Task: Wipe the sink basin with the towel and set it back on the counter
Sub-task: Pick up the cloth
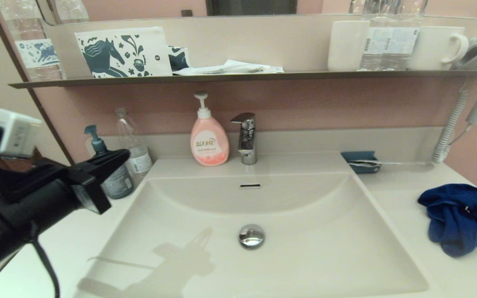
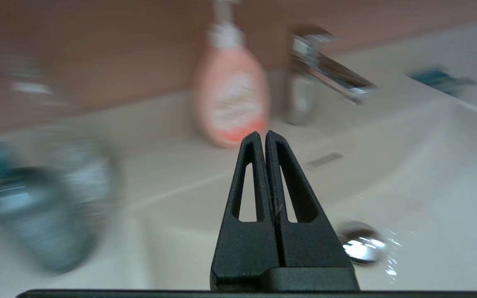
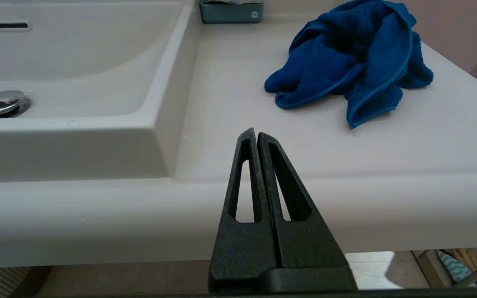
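Note:
The crumpled royal-blue towel [image 1: 462,223] [image 3: 346,70] lies on the counter [image 1: 404,194] [image 3: 230,103] to the right of the sink basin [image 1: 304,231] [image 3: 77,62]. Nothing lies in the basin; its chrome drain plug [image 1: 251,236] [image 2: 362,247] sits at mid-floor, below the overflow slot [image 1: 250,186]. My left gripper [image 1: 120,156] [image 2: 262,134] hovers shut and empty above the counter left of the basin, pointing toward the faucet. Outside the head view, my right gripper [image 3: 255,132] is shut and empty. It sits low in front of the counter's front edge, well short of the towel.
A pink soap bottle [image 1: 209,142] and a chrome faucet [image 1: 246,138] stand behind the basin. A teal pump bottle [image 1: 114,174] and a clear bottle [image 1: 133,145] stand close to my left gripper. A teal tray [image 1: 360,161] lies behind the towel. A dark shelf [image 1: 238,76] runs overhead.

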